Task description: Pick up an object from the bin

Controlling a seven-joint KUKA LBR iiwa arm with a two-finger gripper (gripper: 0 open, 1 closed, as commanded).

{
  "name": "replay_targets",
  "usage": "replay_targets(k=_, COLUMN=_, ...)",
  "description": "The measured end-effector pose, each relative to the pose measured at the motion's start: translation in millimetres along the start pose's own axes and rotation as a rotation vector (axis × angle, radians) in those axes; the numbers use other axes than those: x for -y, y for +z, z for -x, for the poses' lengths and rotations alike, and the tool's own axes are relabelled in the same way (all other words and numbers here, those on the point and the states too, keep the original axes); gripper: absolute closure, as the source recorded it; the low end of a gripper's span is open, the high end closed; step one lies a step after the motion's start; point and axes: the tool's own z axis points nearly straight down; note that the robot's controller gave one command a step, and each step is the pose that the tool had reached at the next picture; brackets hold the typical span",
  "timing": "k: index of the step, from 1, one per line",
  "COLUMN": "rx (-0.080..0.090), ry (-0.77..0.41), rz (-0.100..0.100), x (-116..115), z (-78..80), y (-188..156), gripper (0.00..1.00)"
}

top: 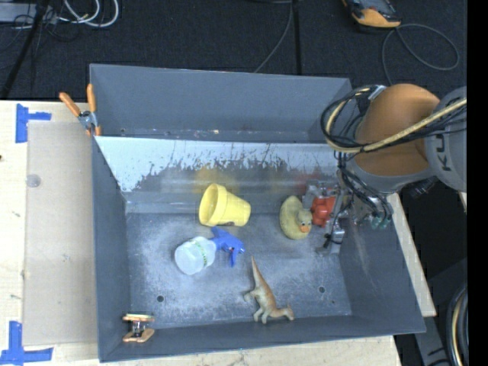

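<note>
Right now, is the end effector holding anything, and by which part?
Cannot tell. The end effector is down close beside the yellow rubber duck, but no hold on it can be made out.

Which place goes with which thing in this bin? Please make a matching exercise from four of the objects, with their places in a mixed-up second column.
Things:
1. yellow cup
2. rubber duck
3. spray bottle
4. toy dinosaur

Places:
A. closest to the front wall
B. right beside the tool, on its left
C. left of centre, with its blue head pointing right
D. toward the back, in the middle of the bin

Pairs: 1-D, 2-B, 3-C, 4-A
</note>
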Motion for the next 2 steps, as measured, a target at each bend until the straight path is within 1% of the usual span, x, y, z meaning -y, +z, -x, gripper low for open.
replay_targets(k=1, rx=0.001, ry=0.050, rz=0.000, x=0.0, z=2.6, y=27.1, gripper=0.00)
replay_targets(k=2, rx=0.003, ry=0.065, rz=-0.001, x=-2.2, z=2.4, y=27.6, gripper=0.00)
